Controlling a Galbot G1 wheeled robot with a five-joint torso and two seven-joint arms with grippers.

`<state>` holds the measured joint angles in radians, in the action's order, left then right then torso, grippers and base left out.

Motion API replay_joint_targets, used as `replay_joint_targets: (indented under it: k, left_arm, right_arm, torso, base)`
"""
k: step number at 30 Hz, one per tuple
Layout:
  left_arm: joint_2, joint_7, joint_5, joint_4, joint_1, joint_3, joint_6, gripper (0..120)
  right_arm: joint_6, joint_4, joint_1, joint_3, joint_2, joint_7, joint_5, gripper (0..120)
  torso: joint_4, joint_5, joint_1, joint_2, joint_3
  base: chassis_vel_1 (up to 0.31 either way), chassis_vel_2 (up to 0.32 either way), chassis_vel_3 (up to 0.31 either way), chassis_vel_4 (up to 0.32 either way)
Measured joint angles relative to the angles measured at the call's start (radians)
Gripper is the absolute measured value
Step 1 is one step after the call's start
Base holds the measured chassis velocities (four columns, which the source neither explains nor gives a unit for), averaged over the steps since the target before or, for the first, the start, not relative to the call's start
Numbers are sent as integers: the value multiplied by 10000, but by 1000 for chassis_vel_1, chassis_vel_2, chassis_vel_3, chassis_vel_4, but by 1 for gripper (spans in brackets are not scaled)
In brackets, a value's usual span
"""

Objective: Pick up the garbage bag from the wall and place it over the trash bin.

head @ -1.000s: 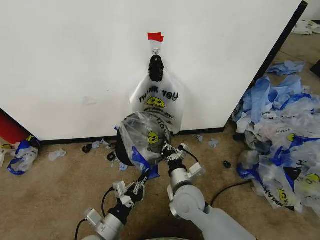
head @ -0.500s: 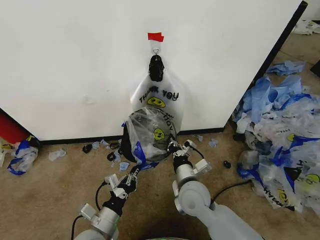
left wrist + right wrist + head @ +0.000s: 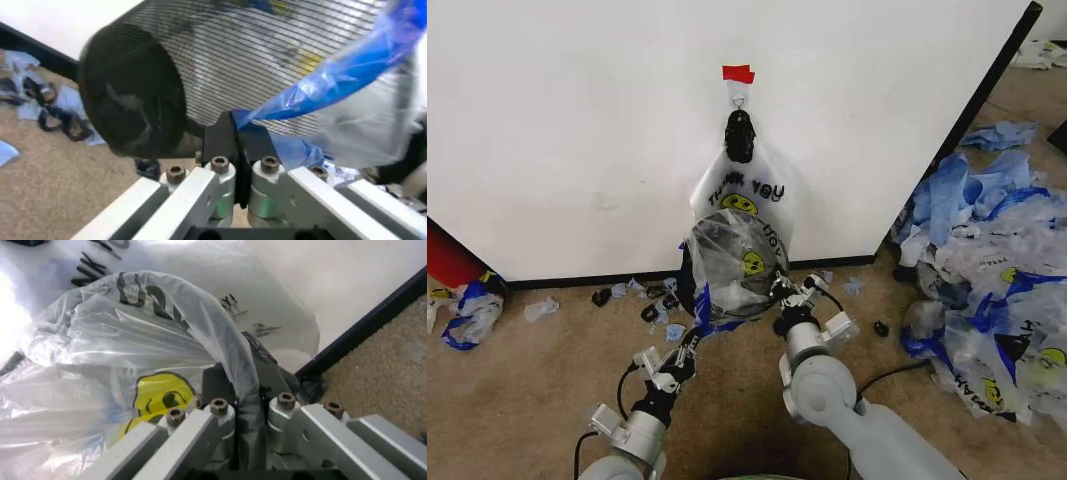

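Thin garbage bag stretched over the trash bin, pinched at both sides.

Head view: the garbage bag [image 3: 732, 262] is draped over the trash bin [image 3: 689, 285], below the wall [image 3: 577, 130] hook at 6 o'clock; light, limp, slippery film is judged. Left wrist view: the left gripper [image 3: 239, 145] is clamped on the blue handle. Right wrist view: the right gripper [image 3: 235, 390] is clamped on the film's edge, the best hold.

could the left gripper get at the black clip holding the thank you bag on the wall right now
Probably not. The left gripper is shut on the garbage bag's blue handle, low by the trash bin, and the bagged bin stands between it and the black clip higher up the wall.
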<state>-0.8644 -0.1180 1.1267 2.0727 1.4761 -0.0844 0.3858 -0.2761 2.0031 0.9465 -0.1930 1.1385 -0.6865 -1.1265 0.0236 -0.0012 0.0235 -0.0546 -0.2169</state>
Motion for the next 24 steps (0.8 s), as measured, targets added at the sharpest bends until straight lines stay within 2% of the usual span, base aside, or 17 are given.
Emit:
replay_joint_targets:
  k: [12, 24]
  left_arm:
    - [-117, -979, 278, -359, -370, -10, 18, 0]
    - [-366, -1189, 265, -633, -483, -2, 18, 0]
  right_arm:
    - [185, 593, 40, -123, -834, -158, -129, 0]
    - [313, 1048, 42, -88, -1290, -255, -477, 0]
  torso:
    - [0, 1, 0, 0, 0]
    - [0, 0, 0, 0, 0]
  base:
    - [0, 0, 0, 0]
    - [0, 0, 0, 0]
